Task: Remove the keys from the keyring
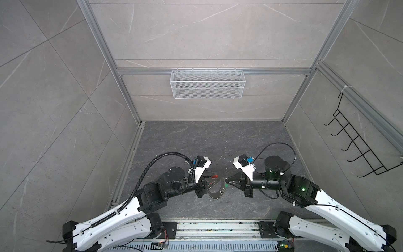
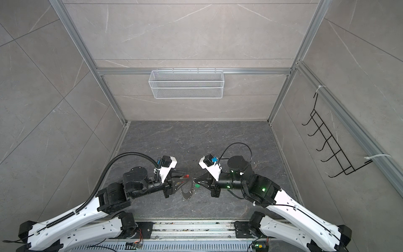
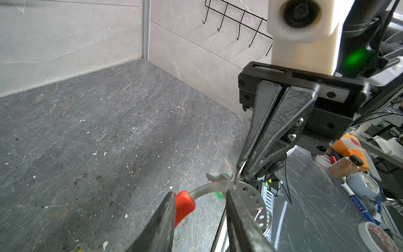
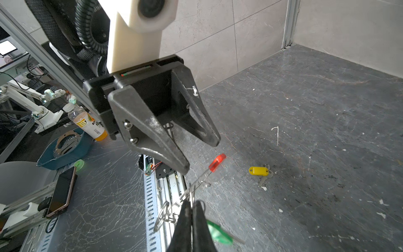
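The keyring (image 3: 246,189) is a curved metal band with a row of holes and a red sleeve (image 3: 184,204) on one end, held above the dark floor. My left gripper (image 3: 200,194) is open and straddles it, one finger just short of the red sleeve. My right gripper (image 4: 192,204) is shut on a small silver split ring hooked into the band. The green-tagged key (image 4: 219,234) hangs beside those jaws. The yellow-tagged key (image 4: 258,171) lies loose on the floor. In both top views the grippers (image 1: 210,181) (image 1: 226,180) meet tip to tip over the keyring (image 2: 187,192).
A white mesh basket (image 1: 207,84) hangs on the back wall and a black hook rack (image 1: 362,148) on the right wall. The arms' metal rail (image 1: 218,229) runs along the floor's front edge. Another loose split ring (image 4: 162,216) dangles from the band.
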